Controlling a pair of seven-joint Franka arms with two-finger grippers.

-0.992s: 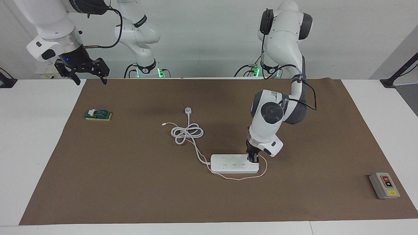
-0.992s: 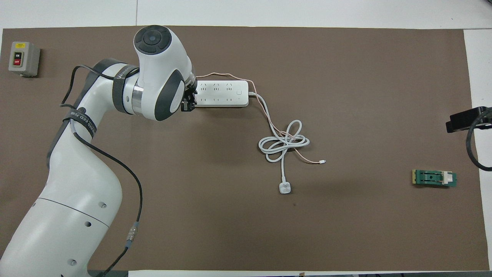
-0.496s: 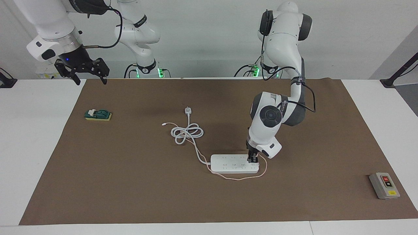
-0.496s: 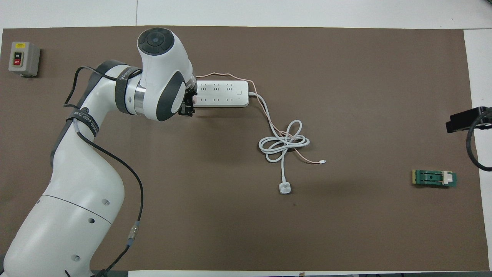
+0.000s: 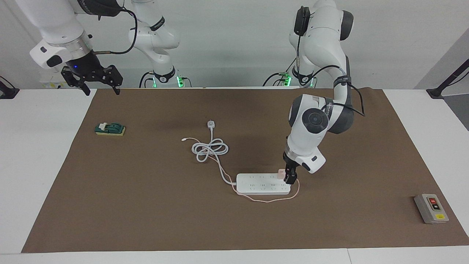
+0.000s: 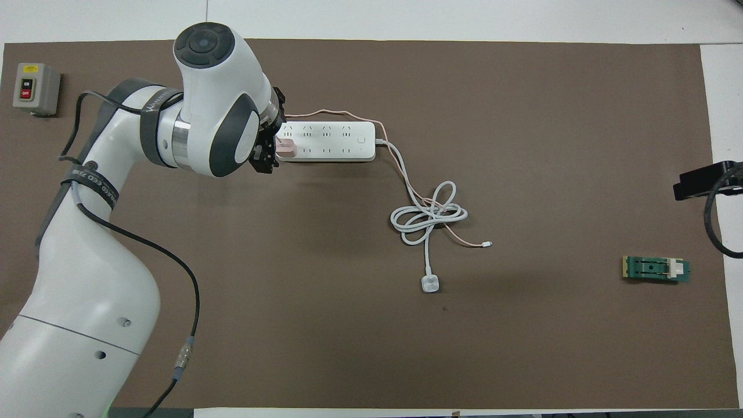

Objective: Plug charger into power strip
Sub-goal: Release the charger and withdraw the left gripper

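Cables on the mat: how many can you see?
2. The power strip's thick white cord lies coiled nearer the robots than the strip. The charger's thin pink cable loops around the strip and crosses that coil.

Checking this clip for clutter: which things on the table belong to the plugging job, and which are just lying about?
Job:
- charger, seated on the power strip's end
- power strip
- left gripper, open beside the charger

Lying about:
- grey button box
- green block
- right gripper, open, waiting over the table's edge
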